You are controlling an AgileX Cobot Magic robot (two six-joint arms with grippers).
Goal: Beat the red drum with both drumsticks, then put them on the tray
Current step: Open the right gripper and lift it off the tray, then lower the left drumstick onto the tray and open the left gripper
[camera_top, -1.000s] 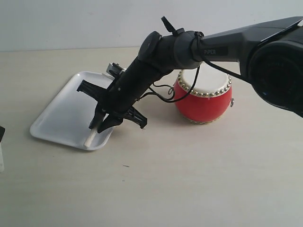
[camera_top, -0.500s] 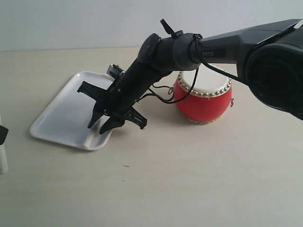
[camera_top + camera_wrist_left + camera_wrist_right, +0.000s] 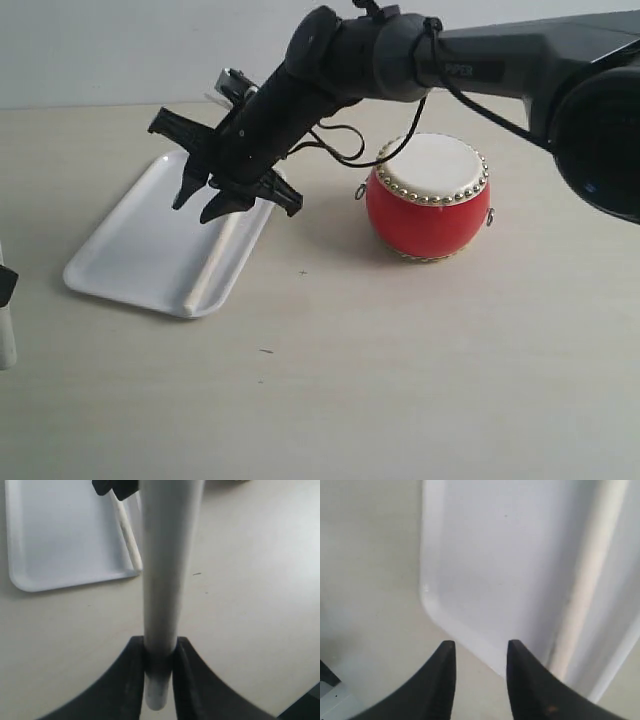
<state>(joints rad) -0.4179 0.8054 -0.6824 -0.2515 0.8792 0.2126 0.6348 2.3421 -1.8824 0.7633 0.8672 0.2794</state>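
Observation:
The red drum [image 3: 428, 205] stands upright on the table, right of the white tray [image 3: 140, 240]. One pale drumstick [image 3: 214, 264] lies in the tray along its rim nearest the drum; it also shows as the drumstick [image 3: 585, 590] on the tray [image 3: 510, 555]. My right gripper [image 3: 192, 210] reaches across and hovers open and empty above the tray, jaws apart in its wrist view [image 3: 477, 652]. My left gripper [image 3: 160, 655] is shut on the second drumstick [image 3: 162, 570], off the tray [image 3: 60, 535], at the exterior view's far left edge [image 3: 5, 290].
The pale tabletop [image 3: 400, 380] spreads in front of the tray and drum. The right arm [image 3: 470, 60] stretches over the drum's far side toward the tray. A plain wall runs behind the table.
The right gripper has let go of its drumstick, which now lies in the tray, and has risen up and back, open. The left gripper has barely moved.

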